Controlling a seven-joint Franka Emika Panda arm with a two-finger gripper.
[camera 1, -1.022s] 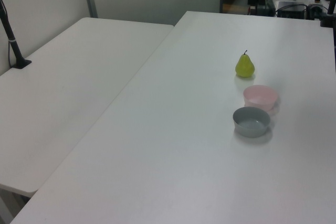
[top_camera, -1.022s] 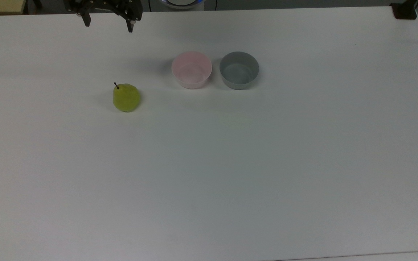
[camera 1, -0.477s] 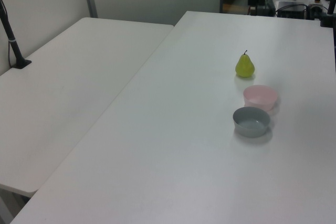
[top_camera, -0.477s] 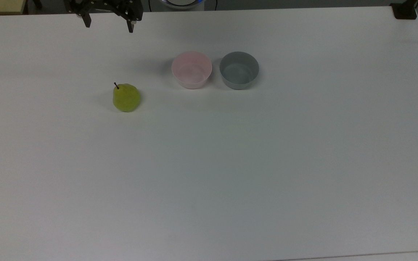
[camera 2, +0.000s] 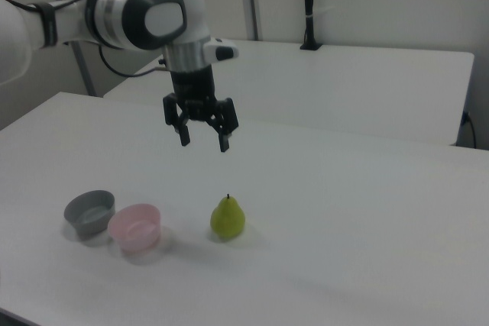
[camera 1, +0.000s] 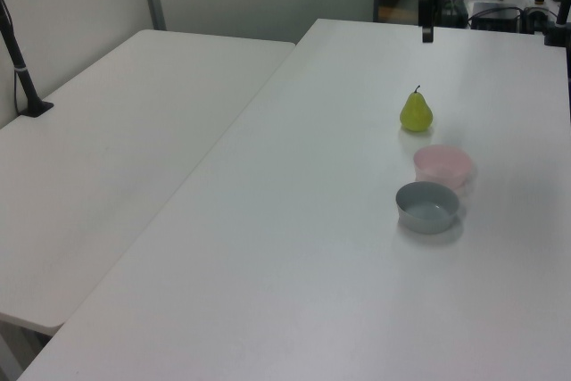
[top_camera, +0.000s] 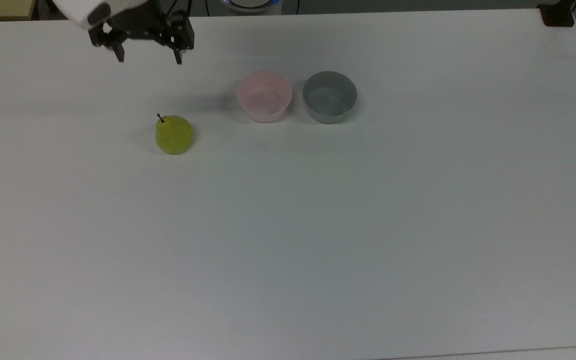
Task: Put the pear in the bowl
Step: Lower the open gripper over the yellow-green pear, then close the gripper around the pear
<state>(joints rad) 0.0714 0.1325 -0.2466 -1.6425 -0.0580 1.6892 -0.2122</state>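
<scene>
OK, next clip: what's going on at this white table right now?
A robot arm is going for a pear that stands upright on the white table, untouched. Its gripper hangs in the air above the table with its jaws open and empty, up and away from the pear. Two bowls sit side by side near the pear: a pink bowl, the closer one, and a grey bowl beyond it. Both look empty.

Overhead top view; opposite low side views, shared table [top_camera: 368, 225].
</scene>
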